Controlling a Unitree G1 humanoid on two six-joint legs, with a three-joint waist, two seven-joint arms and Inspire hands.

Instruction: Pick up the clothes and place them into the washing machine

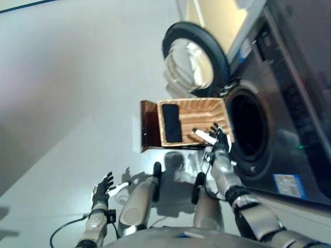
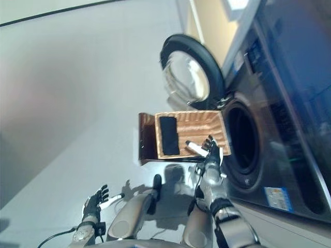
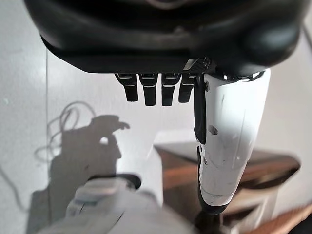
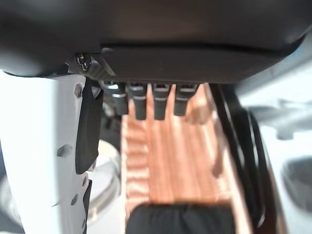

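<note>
A pale grey floor [image 1: 67,93] fills the left and far side of the scene. On the right stands a dark front-loading washing machine [image 1: 289,119] with its round drum opening [image 1: 248,126] uncovered and its round glass door [image 1: 194,59] swung wide on the far side. Just left of the opening sits a woven tan basket [image 1: 199,111] on a low dark brown wooden stand [image 1: 149,129]. A folded black piece of clothing [image 1: 171,123] lies flat in the left part of the basket.

The right hand [image 1: 218,138] reaches over the basket's near right edge, fingers straight and spread, white-covered thumb pointing left, holding nothing. It is well apart from the clothing. The left hand [image 1: 102,187] hangs low at near left over the floor, fingers relaxed and empty.
</note>
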